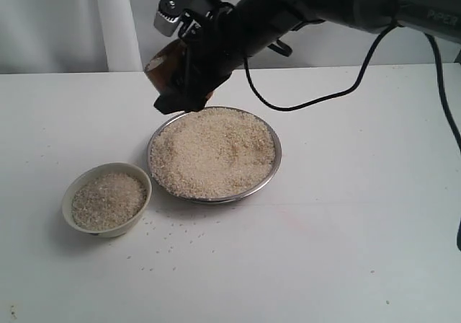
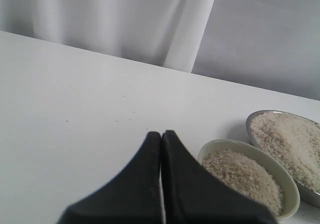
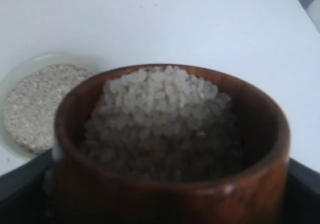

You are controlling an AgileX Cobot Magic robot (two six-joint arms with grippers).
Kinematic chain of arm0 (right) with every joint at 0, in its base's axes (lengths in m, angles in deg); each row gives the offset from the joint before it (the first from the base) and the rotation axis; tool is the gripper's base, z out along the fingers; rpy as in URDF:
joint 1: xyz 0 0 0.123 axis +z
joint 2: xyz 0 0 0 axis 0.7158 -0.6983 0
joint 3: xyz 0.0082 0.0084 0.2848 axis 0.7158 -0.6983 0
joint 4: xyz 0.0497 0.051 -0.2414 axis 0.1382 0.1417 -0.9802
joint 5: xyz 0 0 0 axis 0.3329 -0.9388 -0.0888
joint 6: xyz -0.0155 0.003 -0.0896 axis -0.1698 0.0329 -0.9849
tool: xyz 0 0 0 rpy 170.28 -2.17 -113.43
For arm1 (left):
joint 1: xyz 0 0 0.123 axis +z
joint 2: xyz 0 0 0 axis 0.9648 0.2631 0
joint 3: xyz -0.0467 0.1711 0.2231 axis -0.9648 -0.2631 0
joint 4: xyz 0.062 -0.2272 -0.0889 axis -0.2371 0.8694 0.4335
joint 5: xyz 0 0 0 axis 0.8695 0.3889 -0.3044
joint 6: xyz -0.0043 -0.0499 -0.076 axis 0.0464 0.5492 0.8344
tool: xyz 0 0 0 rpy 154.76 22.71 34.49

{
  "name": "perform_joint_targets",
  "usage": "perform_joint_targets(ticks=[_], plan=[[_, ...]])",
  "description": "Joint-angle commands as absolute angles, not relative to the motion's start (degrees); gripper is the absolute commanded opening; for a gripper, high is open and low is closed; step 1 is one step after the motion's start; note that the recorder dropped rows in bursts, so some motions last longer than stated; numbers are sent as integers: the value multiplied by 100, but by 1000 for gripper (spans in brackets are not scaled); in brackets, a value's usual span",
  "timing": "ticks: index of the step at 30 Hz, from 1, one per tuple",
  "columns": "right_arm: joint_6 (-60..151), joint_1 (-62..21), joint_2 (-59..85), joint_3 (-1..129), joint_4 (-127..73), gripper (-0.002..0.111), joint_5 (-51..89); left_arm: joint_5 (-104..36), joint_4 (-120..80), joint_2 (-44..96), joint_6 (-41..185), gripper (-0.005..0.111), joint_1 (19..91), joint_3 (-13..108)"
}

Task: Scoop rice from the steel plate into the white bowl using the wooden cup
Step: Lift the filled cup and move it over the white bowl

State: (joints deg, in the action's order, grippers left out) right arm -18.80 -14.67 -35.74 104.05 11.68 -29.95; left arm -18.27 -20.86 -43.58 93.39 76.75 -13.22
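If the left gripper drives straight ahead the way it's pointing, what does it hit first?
Probably nothing near: ahead of the shut left gripper lies only bare table, then the white curtain. The white bowl sits off to one side.

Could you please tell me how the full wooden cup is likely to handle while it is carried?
The wooden cup is filled with rice nearly to its rim, so tilting probably spills grains. Its glossy, rounded wall may slip in the right gripper.
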Motion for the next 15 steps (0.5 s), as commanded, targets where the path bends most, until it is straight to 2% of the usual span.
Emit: perform_joint_targets(ticks=[1, 4, 7, 11, 15], plan=[[-1947, -969, -3482, 10446, 861, 14, -2586, -1880, -2077, -4373, 9361, 0, 7648, -1304], [-1604, -508, -3482, 10446, -119, 14, -2062, -1880, -2077, -4373, 9361, 0, 7648, -1304], [-671, -83, -3533, 10446, -1678, 0, -1660, -1880, -2077, -4373, 9361, 0, 7648, -1304], [10, 134, -3698, 10446, -2799, 0, -1565, -1880, -2077, -4373, 9361, 0, 7648, -1304], [74, 231, -3873, 10446, -2919, 0, -1467, -1880, -2077, -4373, 9361, 0, 7648, -1304]])
